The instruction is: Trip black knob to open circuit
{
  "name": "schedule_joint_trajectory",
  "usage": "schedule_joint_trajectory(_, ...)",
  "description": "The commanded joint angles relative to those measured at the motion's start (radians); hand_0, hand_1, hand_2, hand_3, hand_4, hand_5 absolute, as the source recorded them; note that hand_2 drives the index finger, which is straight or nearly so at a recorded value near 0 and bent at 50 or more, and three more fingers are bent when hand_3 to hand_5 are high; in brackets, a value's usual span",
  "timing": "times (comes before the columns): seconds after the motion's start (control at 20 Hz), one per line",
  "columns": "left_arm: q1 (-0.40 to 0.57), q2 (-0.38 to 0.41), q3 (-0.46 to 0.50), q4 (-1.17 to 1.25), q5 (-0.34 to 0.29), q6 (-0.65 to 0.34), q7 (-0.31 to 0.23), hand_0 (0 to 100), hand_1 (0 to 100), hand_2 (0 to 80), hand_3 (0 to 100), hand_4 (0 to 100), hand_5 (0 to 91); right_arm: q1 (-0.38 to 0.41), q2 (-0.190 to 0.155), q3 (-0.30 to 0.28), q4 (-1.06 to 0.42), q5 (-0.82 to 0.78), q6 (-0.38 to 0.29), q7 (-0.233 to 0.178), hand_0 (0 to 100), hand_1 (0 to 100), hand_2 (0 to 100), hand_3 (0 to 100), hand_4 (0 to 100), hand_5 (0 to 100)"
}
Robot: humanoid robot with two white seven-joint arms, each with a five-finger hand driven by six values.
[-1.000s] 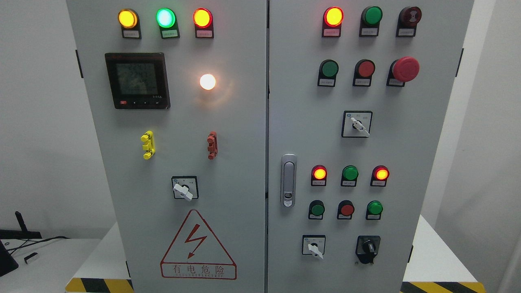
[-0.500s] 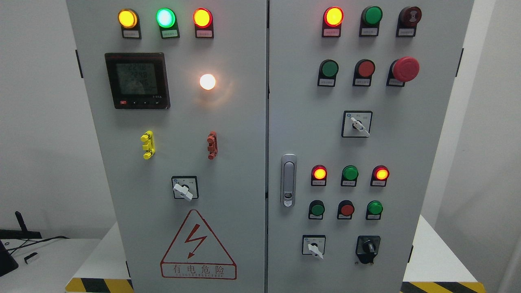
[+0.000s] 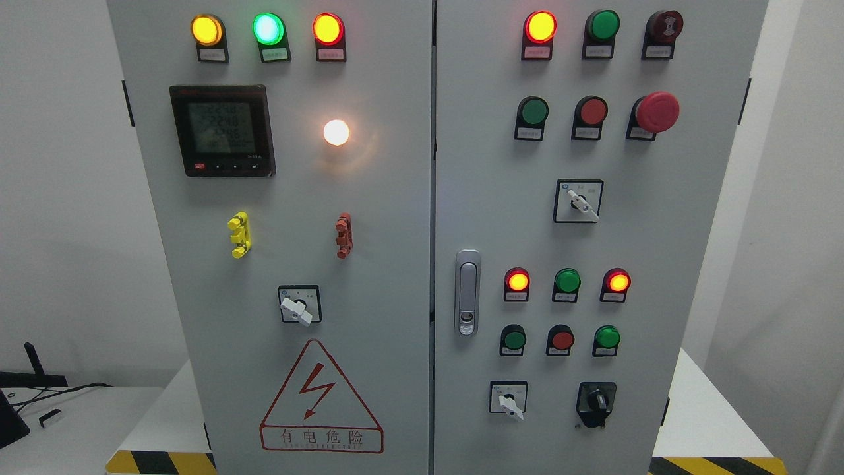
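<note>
A grey electrical cabinet with two doors fills the head view. The black knob sits on a black plate at the lower right of the right door, its pointer roughly upright with a slight tilt. To its left is a white-handled selector switch. Neither of my hands nor arms is in view.
The right door carries lit red lamps, green and red buttons, a red mushroom stop, a selector and a door latch. The left door holds a meter, a selector and a warning triangle.
Only the digits on the meter display have flickered. Nothing else in view has moved, but my right hand, out of view, has risen.
</note>
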Motion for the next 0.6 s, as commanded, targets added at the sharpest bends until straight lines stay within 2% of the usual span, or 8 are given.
schedule_joint_trajectory(0.0, 0.0, 0.0, 0.0, 0.001, -0.031, 0.0, 0.0, 12, 39, 0.0, 0, 0, 0.0, -0.031, -0.019, -0.047, -0.315, 0.013, 0.072, 0.001, 27, 60, 34, 69, 67, 75)
schedule_joint_trajectory(0.25, 0.0, 0.0, 0.0, 0.001, -0.031, 0.0, 0.0, 12, 39, 0.0, 0, 0, 0.0, -0.084, -0.019, -0.054, -0.395, 0.075, 0.167, 0.001, 24, 64, 34, 68, 73, 89)
schedule_joint_trajectory(0.55, 0.0, -0.001, 0.0, 0.001, -0.031, 0.0, 0.0, 12, 39, 0.0, 0, 0, 0.0, -0.189, -0.022, -0.05, -0.403, 0.148, 0.331, 0.001, 23, 67, 34, 71, 80, 95)
